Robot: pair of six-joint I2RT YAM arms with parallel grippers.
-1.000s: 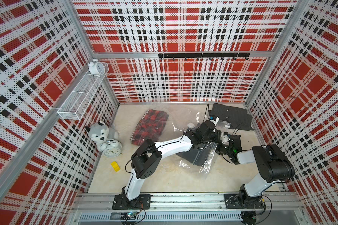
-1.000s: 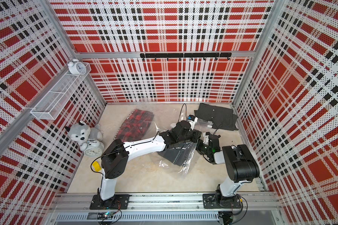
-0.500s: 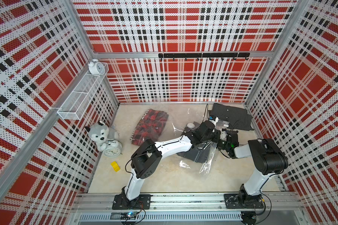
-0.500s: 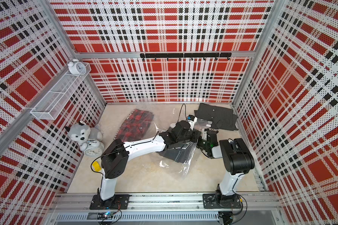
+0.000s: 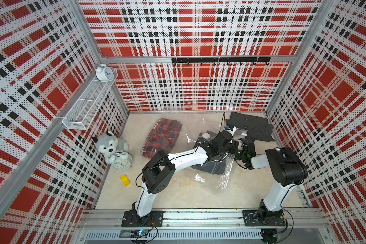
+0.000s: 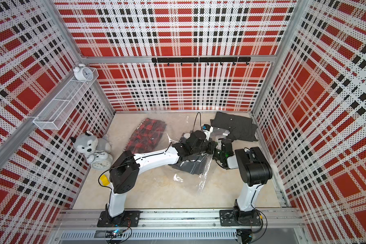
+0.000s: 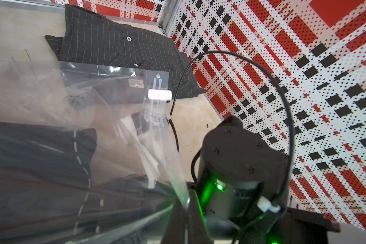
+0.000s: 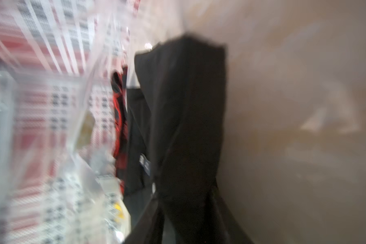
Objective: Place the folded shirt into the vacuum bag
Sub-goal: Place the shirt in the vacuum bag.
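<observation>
The vacuum bag (image 5: 226, 169) lies crinkled across the middle of the floor, its round white valve cap (image 5: 206, 135) toward the back. A dark folded shirt (image 5: 211, 166) lies inside it under my left arm. My left gripper (image 7: 187, 207) is shut on the bag's upper film and holds the mouth lifted; in a top view the left gripper's fingers are just right of my right gripper's. In the blurred right wrist view the right gripper (image 8: 188, 202) stands open at the bag's mouth, with a fold of the dark shirt (image 8: 184, 105) between its fingers.
A red plaid shirt (image 5: 163, 135) lies to the left under glossy film. A pinstriped dark shirt (image 5: 251, 126) sits at the back right by the wall. A plush husky (image 5: 108, 143), alarm clock (image 5: 120, 164) and yellow block (image 5: 125, 180) are at the left wall.
My right arm has shifted a little toward the back and nearer the left gripper. The left arm has stayed where it was, still pinching the film.
</observation>
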